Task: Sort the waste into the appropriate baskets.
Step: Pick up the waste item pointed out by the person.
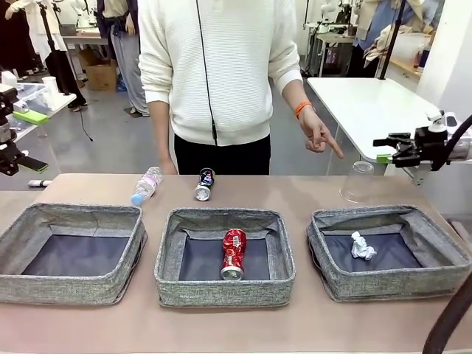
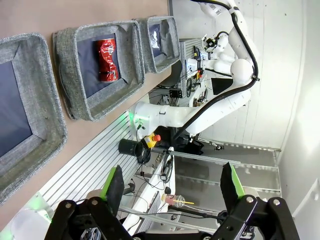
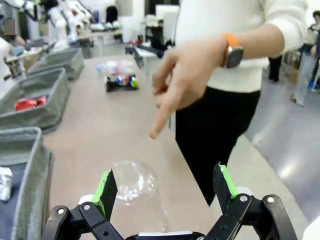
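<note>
Three grey baskets stand in a row. The left basket (image 1: 74,254) holds nothing. A dented red can (image 1: 234,253) lies in the middle basket (image 1: 171,258), and a crumpled paper ball (image 1: 362,245) lies in the right basket (image 1: 324,254). Behind them on the table are a blue-capped bottle (image 1: 147,185), a dark can (image 1: 204,184) and an upturned clear cup (image 1: 359,181). My right gripper (image 1: 382,149) hovers open just right of and above the cup (image 3: 132,187), which lies just beyond its fingertips. My left gripper (image 2: 172,172) is open, empty and off the table's left side.
A person in a white sweater stands at the far side, one hand (image 1: 321,136) pointing down toward the cup. The hand (image 3: 185,80) hangs to the left of my right gripper (image 3: 164,174). The red can (image 2: 106,60) shows in the left wrist view.
</note>
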You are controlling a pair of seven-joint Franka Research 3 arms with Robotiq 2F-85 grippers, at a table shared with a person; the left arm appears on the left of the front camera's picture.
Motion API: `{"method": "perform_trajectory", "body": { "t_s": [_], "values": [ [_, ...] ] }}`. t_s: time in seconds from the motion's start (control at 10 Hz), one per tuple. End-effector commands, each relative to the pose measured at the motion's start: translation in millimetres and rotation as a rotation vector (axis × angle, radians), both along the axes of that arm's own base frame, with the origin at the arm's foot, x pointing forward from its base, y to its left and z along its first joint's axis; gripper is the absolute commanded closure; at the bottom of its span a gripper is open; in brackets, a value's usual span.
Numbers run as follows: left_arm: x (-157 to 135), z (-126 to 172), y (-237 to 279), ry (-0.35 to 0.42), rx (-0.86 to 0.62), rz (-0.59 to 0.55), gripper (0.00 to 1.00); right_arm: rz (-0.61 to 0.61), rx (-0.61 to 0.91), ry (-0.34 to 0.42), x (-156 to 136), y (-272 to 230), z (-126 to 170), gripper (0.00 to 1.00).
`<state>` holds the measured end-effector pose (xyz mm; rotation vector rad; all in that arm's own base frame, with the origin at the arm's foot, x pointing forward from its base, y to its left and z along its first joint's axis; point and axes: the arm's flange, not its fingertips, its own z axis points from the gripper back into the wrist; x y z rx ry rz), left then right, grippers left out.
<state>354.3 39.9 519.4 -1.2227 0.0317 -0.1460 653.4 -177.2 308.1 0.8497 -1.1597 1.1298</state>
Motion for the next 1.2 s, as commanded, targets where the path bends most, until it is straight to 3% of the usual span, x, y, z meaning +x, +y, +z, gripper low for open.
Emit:
{"method": "perform_trajectory", "body": {
  "t_s": [0.0, 0.5, 1.1],
  "values": [
    [-2.3, 1.7, -0.1, 0.004, 0.006, -0.006, 0.0, -0.056, -0.105, -0.037, -7.6, 9.3, -9.6, 0.0],
    [-2.3, 1.7, -0.1, 0.004, 0.006, -0.006, 0.0, -0.015, -0.184, 0.057, -10.3, 19.2, -46.5, 0.0],
    [-2.3, 1.7, -0.1, 0.004, 0.006, -0.006, 0.0, 0.093, -0.146, 0.125, -17.4, 63.8, -70.1, 0.0]
  ]
}}
